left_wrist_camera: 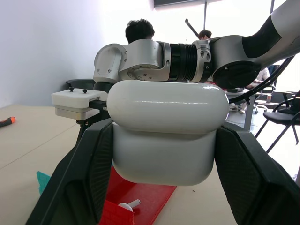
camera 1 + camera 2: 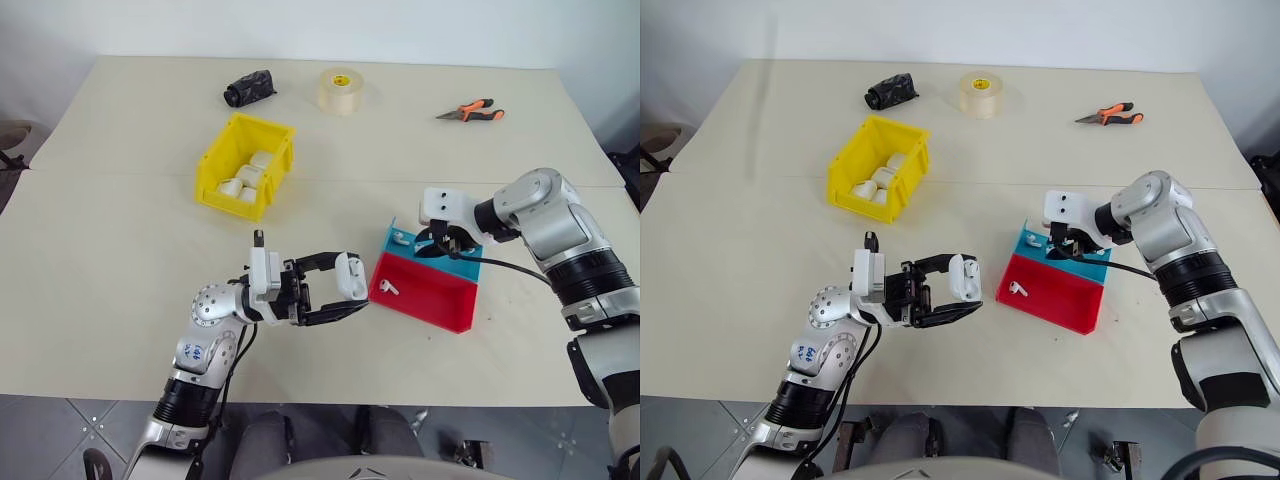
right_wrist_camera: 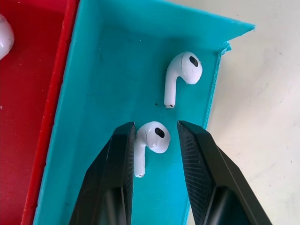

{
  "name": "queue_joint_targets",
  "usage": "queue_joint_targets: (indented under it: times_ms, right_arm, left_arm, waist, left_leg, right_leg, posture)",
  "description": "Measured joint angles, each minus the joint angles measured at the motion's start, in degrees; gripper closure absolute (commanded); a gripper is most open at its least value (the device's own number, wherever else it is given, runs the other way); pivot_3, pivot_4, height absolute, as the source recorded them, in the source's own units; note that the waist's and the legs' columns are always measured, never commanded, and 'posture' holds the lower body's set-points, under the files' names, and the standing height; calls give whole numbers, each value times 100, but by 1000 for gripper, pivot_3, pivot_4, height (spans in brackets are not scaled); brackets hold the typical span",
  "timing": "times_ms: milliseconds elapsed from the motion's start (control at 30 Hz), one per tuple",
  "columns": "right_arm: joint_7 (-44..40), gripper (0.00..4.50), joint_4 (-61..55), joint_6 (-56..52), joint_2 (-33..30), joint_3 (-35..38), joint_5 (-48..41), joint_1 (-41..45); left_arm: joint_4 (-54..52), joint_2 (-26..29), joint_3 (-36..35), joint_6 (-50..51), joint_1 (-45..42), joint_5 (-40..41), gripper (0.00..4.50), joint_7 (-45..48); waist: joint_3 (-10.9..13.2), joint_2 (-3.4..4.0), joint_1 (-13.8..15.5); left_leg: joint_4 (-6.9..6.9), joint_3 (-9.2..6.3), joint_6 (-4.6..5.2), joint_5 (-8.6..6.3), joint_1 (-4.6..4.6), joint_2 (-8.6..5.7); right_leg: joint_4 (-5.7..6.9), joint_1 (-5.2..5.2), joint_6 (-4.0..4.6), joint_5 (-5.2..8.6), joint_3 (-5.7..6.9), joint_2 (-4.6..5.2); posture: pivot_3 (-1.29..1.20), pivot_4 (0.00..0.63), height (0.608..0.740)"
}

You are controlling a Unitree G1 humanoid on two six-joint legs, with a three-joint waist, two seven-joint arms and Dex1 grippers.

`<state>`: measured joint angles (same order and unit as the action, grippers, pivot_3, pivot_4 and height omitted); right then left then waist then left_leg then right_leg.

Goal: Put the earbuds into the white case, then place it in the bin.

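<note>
Head views are showing the tabletop (image 2: 120, 250) with the yellow bin (image 2: 246, 165) sitting toward the far side, already holding several white cases. Nearer, the red-and-blue tray (image 2: 430, 290) is lying beside the left claw (image 2: 335, 290), which is clamping the white case (image 1: 164, 136) by its sides, lid open as far as I can see. Over the tray's blue half the right claw (image 3: 154, 140) is partly open, its fingers straddling one earbud (image 3: 152, 140) without clearly touching it. A second earbud (image 3: 183, 75) is lying just beside it, and a third one (image 2: 390, 287) is resting in the red half.

My worry is that the glossy bud could squirt out or tip as the fingers are pinching. Contact under the bud is hard to make out, and the case's hinge is hidden.
</note>
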<state>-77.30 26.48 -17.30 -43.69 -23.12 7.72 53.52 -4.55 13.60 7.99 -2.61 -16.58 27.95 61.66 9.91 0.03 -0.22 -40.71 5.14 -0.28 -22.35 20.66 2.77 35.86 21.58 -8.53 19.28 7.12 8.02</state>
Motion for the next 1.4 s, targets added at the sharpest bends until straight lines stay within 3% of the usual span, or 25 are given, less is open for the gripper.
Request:
queue_joint_targets:
  times_ms: [67,233,600,900,1033,1200,1300,1400]
  right_arm:
    - [-7,3038,-1,2,0,0,10,0]
    - [-59,4009,-8,9,0,1,26,-3]
    - [-25,4009,-213,-268,-6,249,-72,-157]
    - [97,4009,-1916,-2204,-184,1831,-1611,-1002]
    - [372,4009,-2276,-2487,-296,1960,-1835,-1582]
    - [624,4009,-2434,-2600,-463,2067,-1960,-1675]
    - [860,3355,-2469,-2830,-512,2043,-1971,-1564]
    - [1033,2424,-2471,-2938,-463,1809,-1945,-1433]
  left_arm:
    - [0,1,0,0,0,0,1698,-3]
    - [0,1,0,0,-1,0,1698,-13]
    - [4,4,-9,3,-74,1,1698,-20]
    - [361,-46,-92,8,-478,12,1698,16]
    - [570,-61,-150,5,-581,12,1698,88]
    - [574,-51,-148,23,-580,29,1698,229]
    - [570,32,-190,84,-561,39,1698,244]
    - [553,61,-245,116,-550,41,1698,234]
  waist:
    - [0,0,2]
    - [0,0,2]
    - [0,0,8]
    - [2,3,35]
    - [2,3,30]
    - [2,3,18]
    - [2,3,15]
    - [2,3,12]
  left_leg:
    - [0,0,0,0,0,0]
    - [-1,-1,0,0,-1,0]
    - [-2,-1,0,0,1,0]
    - [-15,-25,0,0,29,-1]
    - [-22,-37,0,0,44,-4]
    - [-21,-39,0,0,44,-4]
    - [-21,-42,0,0,44,-4]
    - [-21,-42,0,0,45,-4]
  right_leg:
    - [0,-1,0,0,0,0]
    - [0,-2,0,0,0,0]
    - [0,-1,0,0,1,0]
    - [-1,4,0,0,21,0]
    - [-3,6,0,0,33,2]
    - [-3,8,0,0,34,2]
    - [-2,8,0,0,36,2]
    - [-2,8,0,0,36,2]
  posture:
    - [0,150,740]
    - [0,150,740]
    - [0,150,740]
    - [0,150,740]
    - [0,150,740]
    - [0,150,740]
    - [0,150,740]
    - [0,150,740]
